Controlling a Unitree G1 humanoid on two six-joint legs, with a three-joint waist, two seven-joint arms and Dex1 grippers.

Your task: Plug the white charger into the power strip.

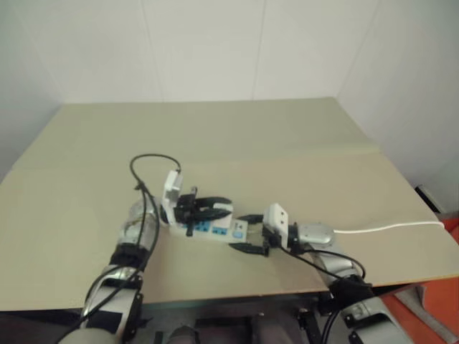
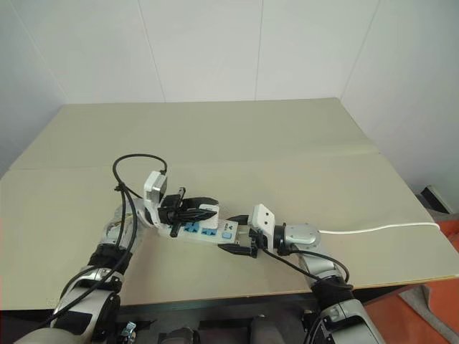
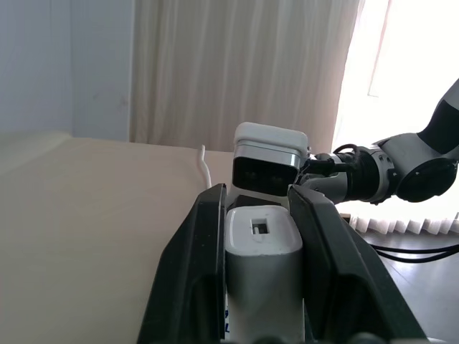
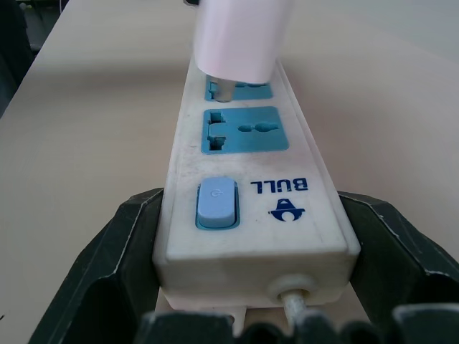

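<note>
Above the worktop is the power strip (image 4: 247, 168), its switch end braced between the right gripper's (image 4: 247, 287) jaws so the left gripper (image 3: 262, 236), clenched on the white charger (image 3: 262, 247), can press it into a socket.

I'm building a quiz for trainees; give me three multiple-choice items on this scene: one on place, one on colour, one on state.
1. Where is the white charger?
A. over a socket of the power strip
B. at the table's far edge
C. on the floor

2. What colour are the strip's socket faces?
A. red
B. blue
C. black

3. What does the left gripper do?
A. stands open
B. grips the cord
C. holds the charger

Answers: 1 A, its prong sits at a socket; 2 B, blue faces show; 3 C, both fingers flank the charger.
</note>
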